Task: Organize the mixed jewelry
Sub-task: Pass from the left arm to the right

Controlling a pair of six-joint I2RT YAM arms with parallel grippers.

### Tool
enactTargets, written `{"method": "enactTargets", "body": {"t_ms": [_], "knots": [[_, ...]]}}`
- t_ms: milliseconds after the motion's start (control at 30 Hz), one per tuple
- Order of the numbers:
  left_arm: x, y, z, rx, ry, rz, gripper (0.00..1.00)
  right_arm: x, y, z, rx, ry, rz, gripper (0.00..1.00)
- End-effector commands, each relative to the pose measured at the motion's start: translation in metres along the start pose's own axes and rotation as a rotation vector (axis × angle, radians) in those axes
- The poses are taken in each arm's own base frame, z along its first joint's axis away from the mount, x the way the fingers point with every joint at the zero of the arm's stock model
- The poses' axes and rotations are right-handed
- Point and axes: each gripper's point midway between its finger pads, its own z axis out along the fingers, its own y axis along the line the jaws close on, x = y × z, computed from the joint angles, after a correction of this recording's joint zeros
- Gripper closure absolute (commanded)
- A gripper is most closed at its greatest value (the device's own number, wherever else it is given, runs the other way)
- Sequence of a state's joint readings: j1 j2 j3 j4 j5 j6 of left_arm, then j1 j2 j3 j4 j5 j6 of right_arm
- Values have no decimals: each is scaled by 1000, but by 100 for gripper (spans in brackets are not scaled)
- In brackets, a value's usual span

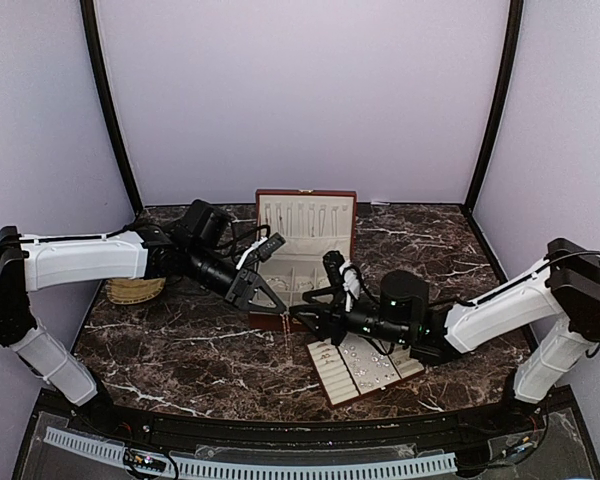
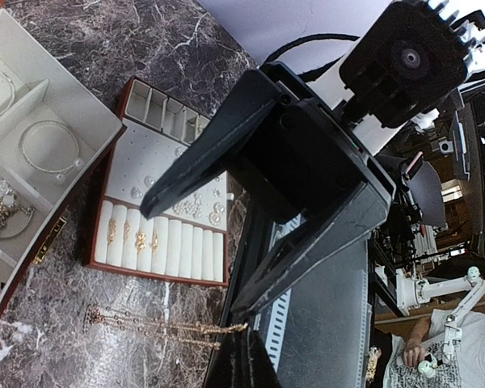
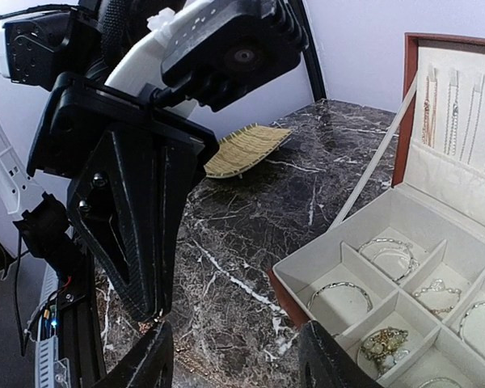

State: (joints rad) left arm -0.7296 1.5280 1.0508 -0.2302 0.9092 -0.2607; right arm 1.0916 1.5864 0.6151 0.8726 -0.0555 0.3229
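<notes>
A thin gold chain (image 2: pixel 149 325) trails over the marble, and my left gripper (image 2: pixel 244 335) is shut on one end of it. That gripper (image 1: pixel 270 297) hovers just in front of the wooden box (image 1: pixel 352 215). My right gripper (image 3: pixel 238 364) faces it with jaws apart, one finger (image 3: pixel 149 360) beside the left fingertips (image 3: pixel 145 311) and the chain end. Tiny silvery studs (image 2: pixel 196 206) and gold rings (image 2: pixel 129 234) of the mixed jewelry sit on the cream slotted tray (image 2: pixel 178 250). Silver bangles (image 3: pixel 339 293) lie in the box compartments.
The box lid (image 1: pixel 305 212) stands upright with necklaces hung inside. A woven straw mat (image 1: pixel 135 290) lies at the left under the left arm. The slotted tray (image 1: pixel 332 385) sits near the front edge below the right arm (image 1: pixel 480 320).
</notes>
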Motion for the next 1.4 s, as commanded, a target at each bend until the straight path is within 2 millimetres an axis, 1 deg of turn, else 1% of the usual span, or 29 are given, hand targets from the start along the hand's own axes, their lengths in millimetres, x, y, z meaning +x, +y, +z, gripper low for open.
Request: {"method": "enactTargets", "body": {"t_ms": [0, 167, 467, 700, 833, 1000, 1100, 1133, 1167, 1200, 1233, 1267, 1300, 1367], "knots": [[-7, -14, -4, 27, -10, 44, 100, -9, 13, 7, -37, -41, -14, 49], [-7, -14, -4, 25, -13, 48, 100, -2, 17, 11, -46, -26, -18, 53], [-8, -15, -5, 27, -17, 50, 100, 5, 19, 21, -50, -10, -28, 54], [-9, -16, -5, 31, -19, 48, 100, 6, 19, 27, -43, -10, -37, 55], [-10, -16, -5, 33, -24, 50, 100, 2, 16, 30, -26, -20, -41, 59], [-11, -18, -6, 28, -31, 58, 100, -4, 14, 32, -10, -37, -37, 72], [-10, -15, -7, 13, -36, 66, 100, -11, 16, 29, -12, -53, -34, 81], [-9, -13, -7, 6, -36, 72, 100, -16, 13, 27, 12, -70, -31, 88], [-8, -12, -7, -4, -40, 79, 97, -19, 11, 25, 25, -79, -30, 96], [-9, -11, -8, -14, -46, 89, 94, -22, 10, 23, 38, -87, -27, 100], [-11, -11, -9, -24, -54, 100, 90, -27, 8, 21, 51, -99, -25, 100], [-13, -11, -11, -33, -62, 113, 83, -29, 7, 19, 63, -105, -24, 100], [-15, -11, -12, -47, -71, 125, 78, -32, 5, 17, 75, -112, -24, 100], [-22, -10, -16, -85, -96, 151, 72, -41, 4, 12, 94, -125, -31, 100]]}}
